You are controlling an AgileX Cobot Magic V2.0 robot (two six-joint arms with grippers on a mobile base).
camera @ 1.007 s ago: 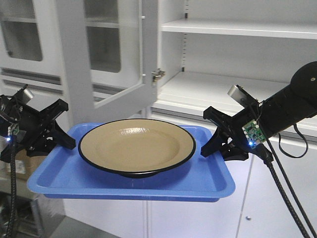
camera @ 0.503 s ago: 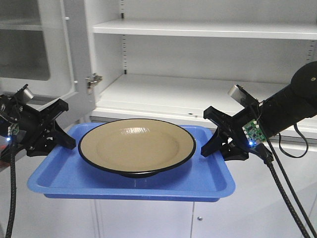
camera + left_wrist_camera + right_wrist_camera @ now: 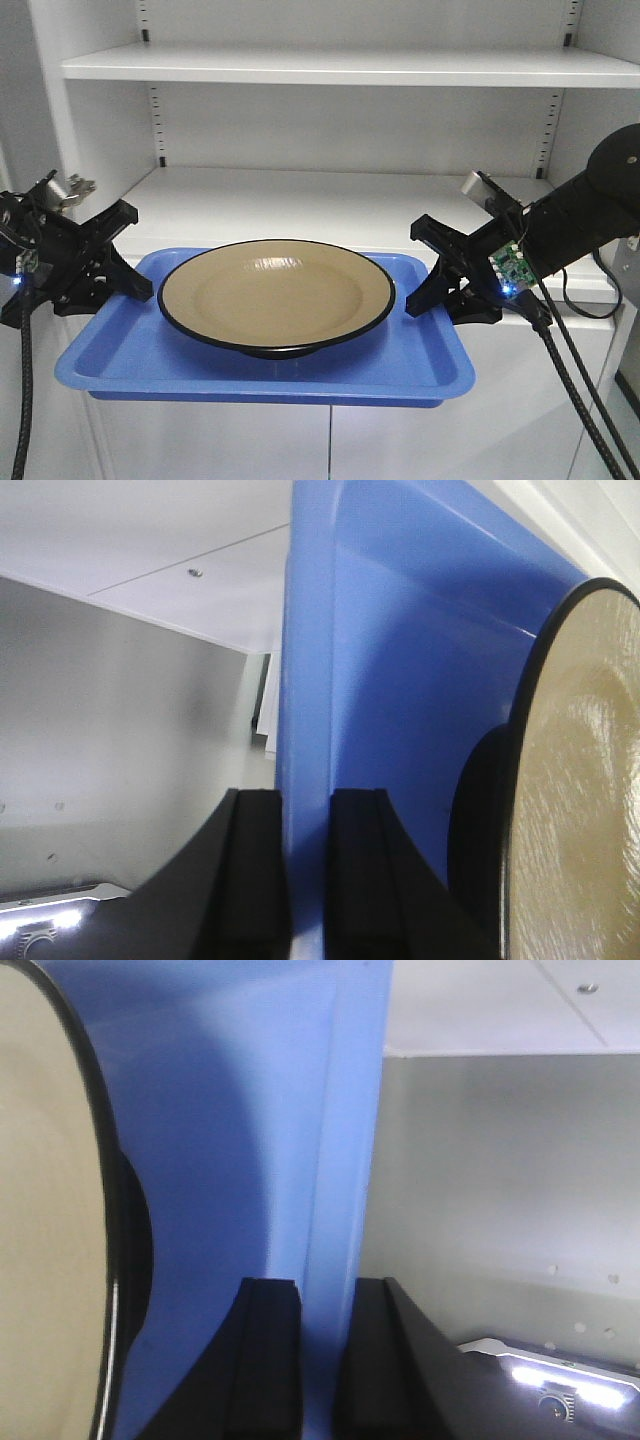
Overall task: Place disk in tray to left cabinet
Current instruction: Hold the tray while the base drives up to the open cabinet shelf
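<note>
The blue tray (image 3: 130, 365) hangs level in the air in front of the left cabinet (image 3: 330, 205). On it rests the tan disk (image 3: 276, 294) with its black rim, near the tray's middle. My left gripper (image 3: 135, 282) is shut on the tray's left rim (image 3: 305, 780), one finger on each side of it. My right gripper (image 3: 418, 292) is shut on the tray's right rim (image 3: 340, 1190) the same way. The disk's edge (image 3: 580, 780) shows in the left wrist view, and the disk (image 3: 50, 1210) fills the left side of the right wrist view.
The cabinet's wide lower shelf (image 3: 300, 205) lies just behind and slightly above the tray. An upper shelf (image 3: 340, 66) runs across the top. Slotted peg strips (image 3: 157, 125) stand in the back corners. Closed white doors (image 3: 450, 420) are below the shelf.
The whole scene behind the tray has slid left: the open cabinet door has left the view and the open shelves now sit straight ahead. Both grippers keep their hold on the tray.
</note>
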